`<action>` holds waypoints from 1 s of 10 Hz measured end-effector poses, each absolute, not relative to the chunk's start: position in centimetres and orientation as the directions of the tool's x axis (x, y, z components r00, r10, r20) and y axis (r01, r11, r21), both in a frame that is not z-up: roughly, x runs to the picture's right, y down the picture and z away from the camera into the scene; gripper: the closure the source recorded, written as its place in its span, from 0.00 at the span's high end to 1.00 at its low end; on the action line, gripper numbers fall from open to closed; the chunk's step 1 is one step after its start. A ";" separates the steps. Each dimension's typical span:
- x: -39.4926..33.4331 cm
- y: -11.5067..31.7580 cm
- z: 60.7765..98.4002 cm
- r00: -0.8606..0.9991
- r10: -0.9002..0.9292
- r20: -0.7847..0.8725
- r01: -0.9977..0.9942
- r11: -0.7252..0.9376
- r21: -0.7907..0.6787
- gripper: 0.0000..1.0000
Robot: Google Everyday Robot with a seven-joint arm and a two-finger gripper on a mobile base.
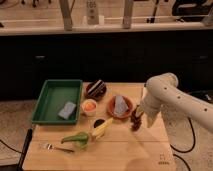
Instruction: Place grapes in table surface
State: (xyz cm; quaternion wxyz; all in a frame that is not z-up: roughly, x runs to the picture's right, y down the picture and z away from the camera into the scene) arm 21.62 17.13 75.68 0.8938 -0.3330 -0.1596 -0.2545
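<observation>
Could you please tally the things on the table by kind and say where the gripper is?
Trays: 1, green tray
Dishes: 3, striped dish, small bowl, red-brown plate
Food: 3, grapes, banana, green vegetable
Blue sponges: 2, tray sponge, plate sponge
Cutlery: 2, fork, black spoon
Total: 11
The gripper is at the grapes, right of the plate.
</observation>
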 end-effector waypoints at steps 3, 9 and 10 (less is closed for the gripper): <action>22.3 18.5 77.8 0.840 -0.317 0.440 0.529 0.654 -0.540 0.80; 23.1 20.5 80.3 0.865 -0.260 0.430 0.486 0.650 -0.584 0.80; 23.1 20.9 80.7 0.865 -0.251 0.434 0.484 0.644 -0.593 0.80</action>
